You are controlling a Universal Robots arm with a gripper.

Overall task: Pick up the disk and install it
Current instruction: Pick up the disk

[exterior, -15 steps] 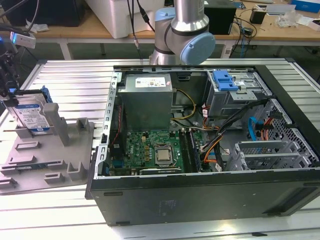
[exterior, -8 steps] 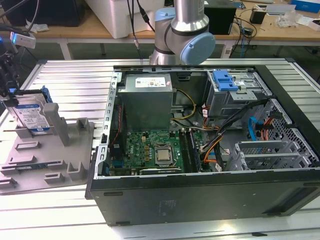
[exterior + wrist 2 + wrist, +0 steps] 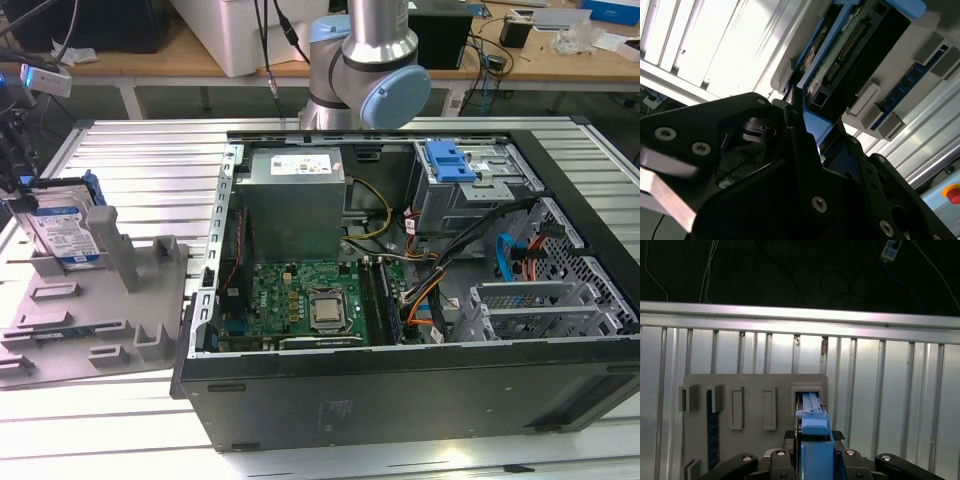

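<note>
Disk (image 3: 60,228) stands upright in the grey stand (image 3: 150,262) at the exterior view's left, well apart from the open computer case (image 3: 400,400). The gripper (image 3: 816,442) looks clamped on its blue rail. The disk is not yet lifted out or installed.

We look over a desk (image 3: 140,160) of ribbed, silvery metal slats, which throw back a bright white glare in the second wrist view. Behind it, in the exterior view, stands a wooden desk (image 3: 560,58) on white legs (image 3: 130,100). Past the metal desk's edge in the first wrist view lies a dark area (image 3: 790,270) crossed by thin cables (image 3: 707,271).
</note>
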